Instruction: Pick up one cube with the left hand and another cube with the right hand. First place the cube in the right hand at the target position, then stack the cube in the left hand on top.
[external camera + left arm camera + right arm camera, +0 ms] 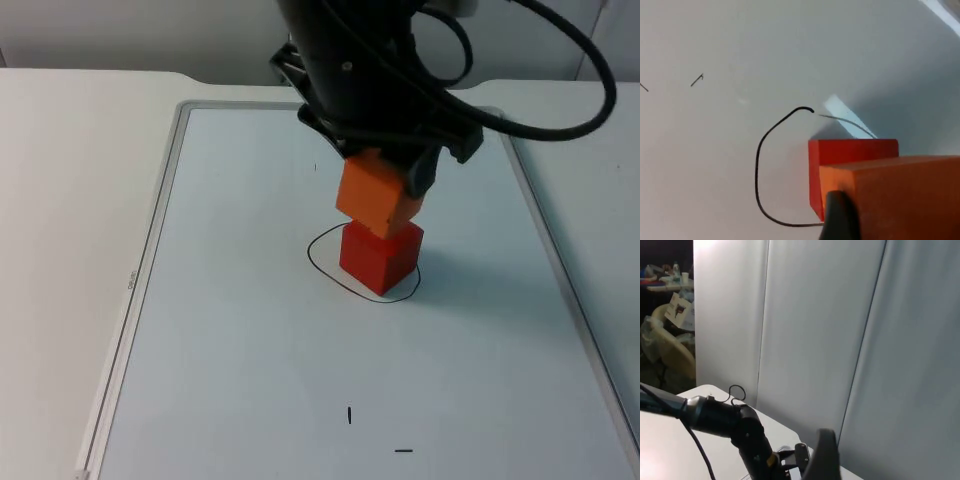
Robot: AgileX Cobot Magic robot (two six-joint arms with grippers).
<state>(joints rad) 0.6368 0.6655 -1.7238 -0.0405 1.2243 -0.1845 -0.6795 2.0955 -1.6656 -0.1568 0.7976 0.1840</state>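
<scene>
Even bright light washed the whiteboard [250, 330], a soft shadow fell beside the red cube [380, 258], and a glare streak showed nearby.

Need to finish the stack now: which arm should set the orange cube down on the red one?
Left. Its gripper holds the orange cube tilted just above the red cube inside the drawn outline; the right arm waits, facing the partition wall.

No legible text, brand or number can be made out; a small dark print on the whiteboard's frame [130, 283], at mid left, is too small to be read.
</scene>
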